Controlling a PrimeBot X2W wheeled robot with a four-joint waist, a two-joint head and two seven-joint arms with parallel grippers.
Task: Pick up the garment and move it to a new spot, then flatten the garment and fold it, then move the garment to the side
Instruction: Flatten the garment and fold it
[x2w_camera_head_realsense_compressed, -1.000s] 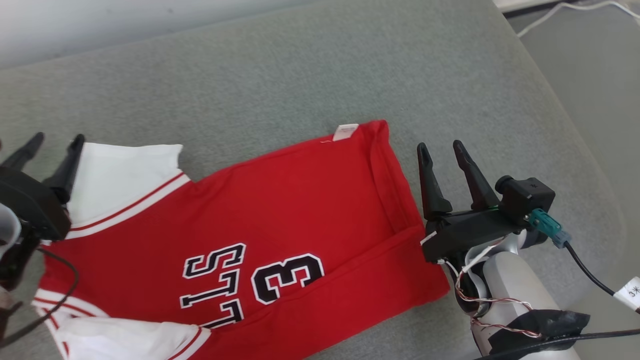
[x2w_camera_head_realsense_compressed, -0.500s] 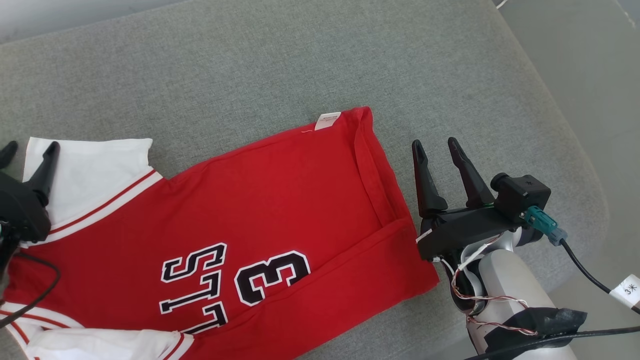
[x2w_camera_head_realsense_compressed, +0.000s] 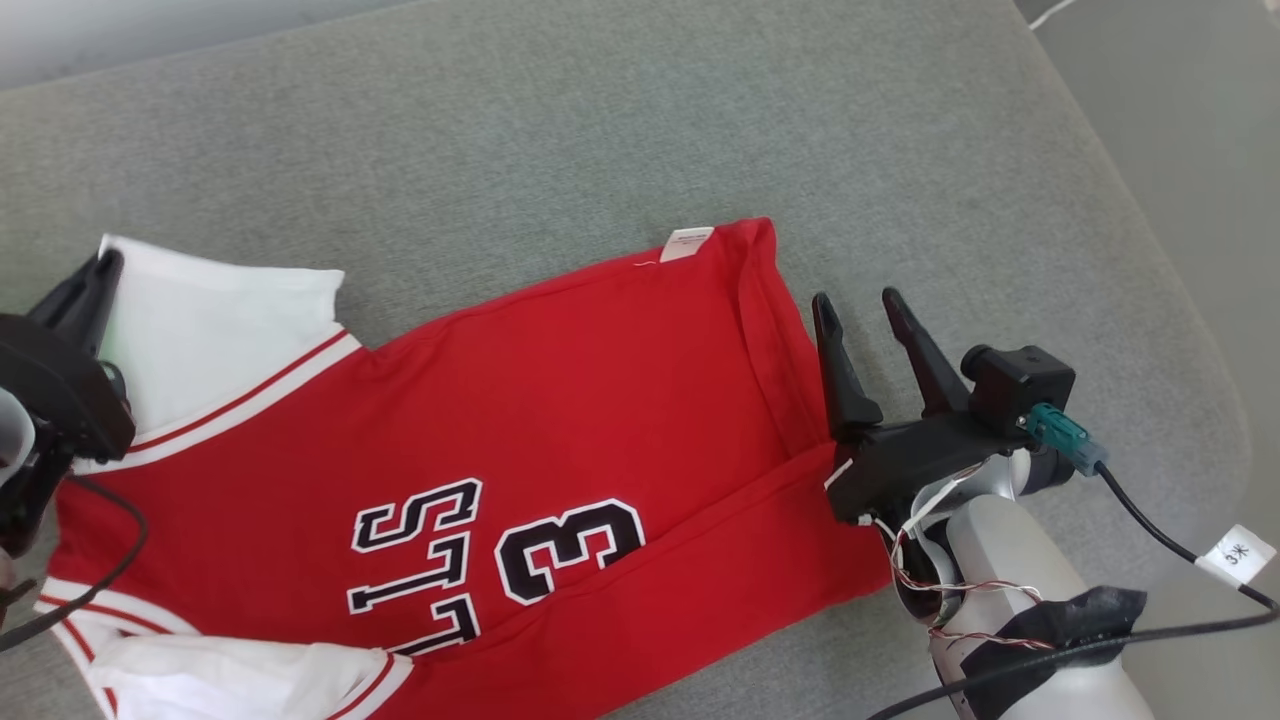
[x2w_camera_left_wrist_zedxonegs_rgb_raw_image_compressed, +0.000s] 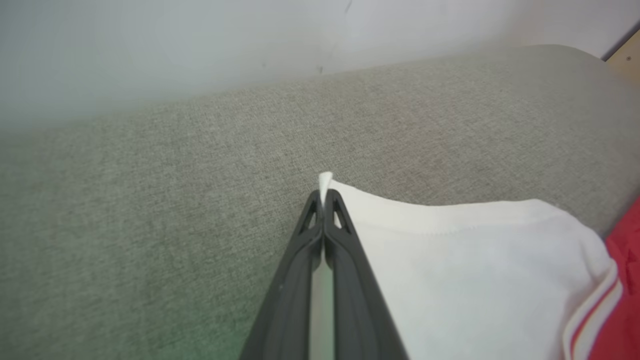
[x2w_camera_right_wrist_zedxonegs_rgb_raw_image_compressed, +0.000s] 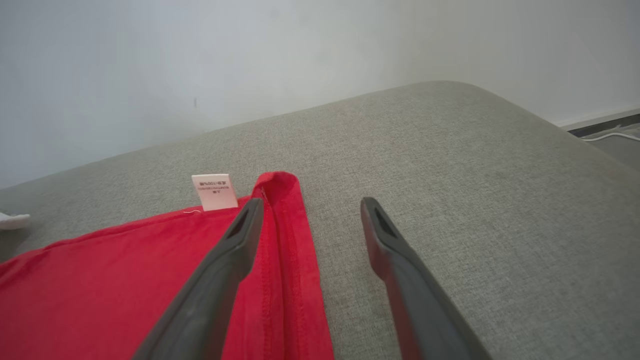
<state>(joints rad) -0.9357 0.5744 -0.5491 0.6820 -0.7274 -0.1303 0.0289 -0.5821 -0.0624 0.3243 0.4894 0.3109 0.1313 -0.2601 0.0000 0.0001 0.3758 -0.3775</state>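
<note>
Here the garment (x2w_camera_head_realsense_compressed: 600, 420) is a red jersey with white sleeves, each sleeve edged in red and white stripes. It lies spread along the near edge of the grey cushion (x2w_camera_head_realsense_compressed: 600, 130), neck end toward the left edge and hem toward the right edge. A long band along its near side is folded over the front. The hem end shows a double row of stitching.

Black characters outlined in white sit on the red front, turned sideways to the head view: a numeral 3 and the letters "LLS", cut off by the fold. A small white tag (x2w_camera_right_wrist_zedxonegs_rgb_raw_image_compressed: 215, 191) sticks out at the far corner of the hem; its print is too small to read. A white label (x2w_camera_head_realsense_compressed: 1235, 553) on the cable by the right arm shows a 3 and a mark I cannot make out.

The left gripper (x2w_camera_left_wrist_zedxonegs_rgb_raw_image_compressed: 324, 197) is pinched tight on the far corner of the white sleeve (x2w_camera_left_wrist_zedxonegs_rgb_raw_image_compressed: 450, 260), a tip of cloth poking past its fingertips. The right gripper (x2w_camera_right_wrist_zedxonegs_rgb_raw_image_compressed: 310, 205) has its fingers spread, holding nothing: one over the red hem, the other over bare cushion.
</note>
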